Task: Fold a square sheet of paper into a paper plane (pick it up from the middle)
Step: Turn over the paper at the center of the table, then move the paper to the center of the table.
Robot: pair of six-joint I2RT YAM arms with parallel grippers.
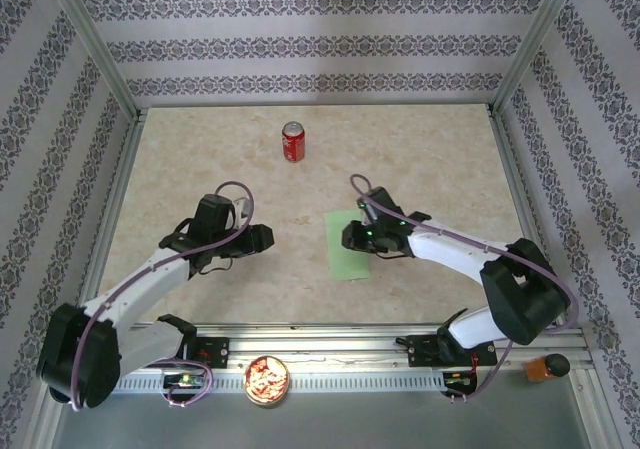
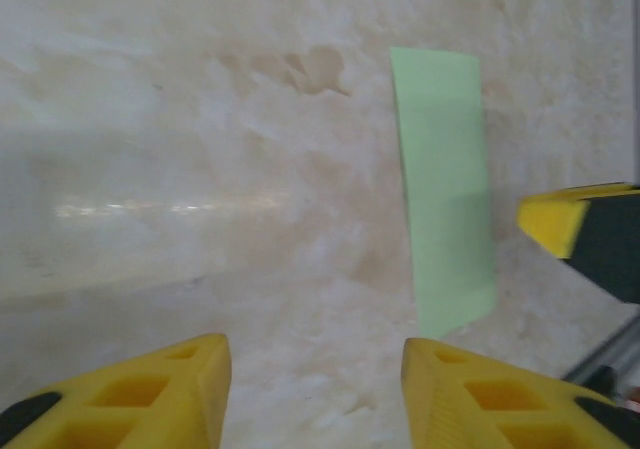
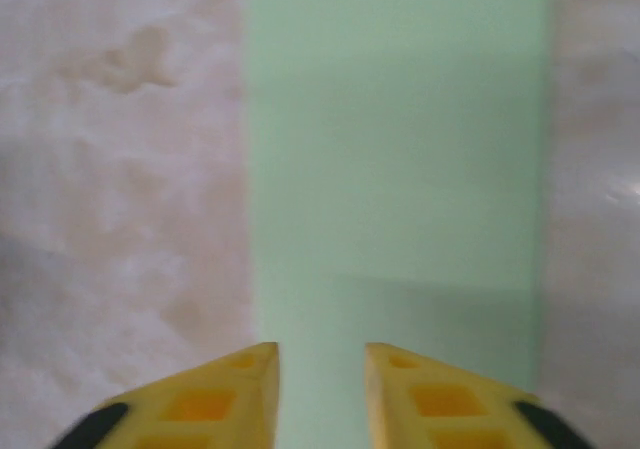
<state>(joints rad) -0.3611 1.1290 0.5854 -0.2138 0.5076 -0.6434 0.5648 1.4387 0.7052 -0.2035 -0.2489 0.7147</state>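
Note:
The square sheet of paper (image 1: 348,265) is light green and lies flat on the marble table as a narrow rectangle, about twice as long as wide. In the left wrist view the paper (image 2: 445,189) sits ahead and to the right, and in the right wrist view the paper (image 3: 400,149) stretches away under the fingers. My right gripper (image 1: 349,237) hovers over the strip's right side; the right gripper (image 3: 320,364) stands open by a narrow gap with nothing between its fingers. My left gripper (image 1: 267,239) is left of the paper, apart from it. The left gripper (image 2: 315,369) is open above bare table.
A red can (image 1: 293,142) stands upright toward the back of the table. A small bowl of snacks (image 1: 267,380) sits on the near rail between the arm bases. An orange object (image 1: 545,367) lies at the near right. Patterned walls close in three sides.

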